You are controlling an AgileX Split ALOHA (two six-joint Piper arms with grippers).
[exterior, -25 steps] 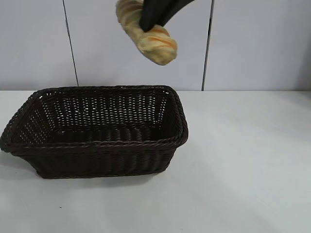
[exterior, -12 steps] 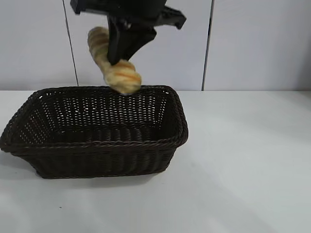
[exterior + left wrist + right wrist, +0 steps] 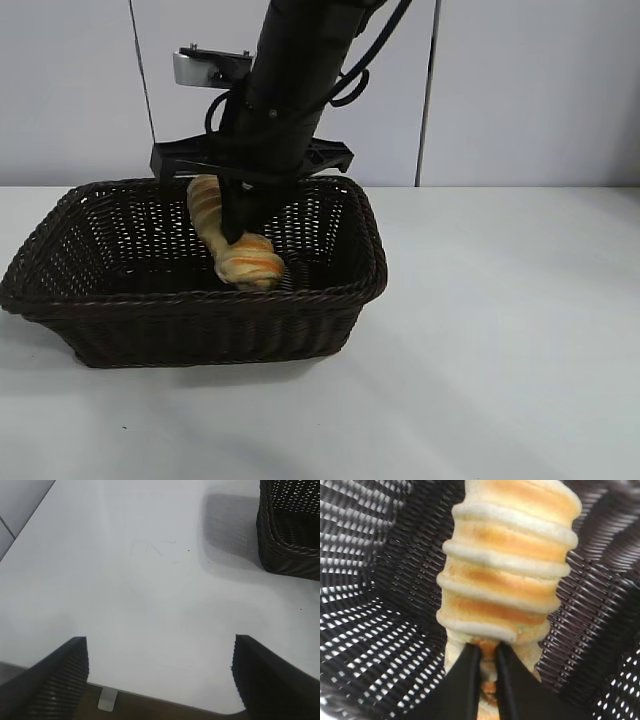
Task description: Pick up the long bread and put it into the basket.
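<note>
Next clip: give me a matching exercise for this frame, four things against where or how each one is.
Things:
1. bread
2. basket
3. left gripper
4. right gripper

Place or state:
A. open, above bare table beside the basket
B. dark woven wicker, standing on the table
C. striped, tilted, lower end inside the basket
D. reaching down into the basket, closed on the bread

Pairs: 1-C, 2-B, 3-A, 4-D
</note>
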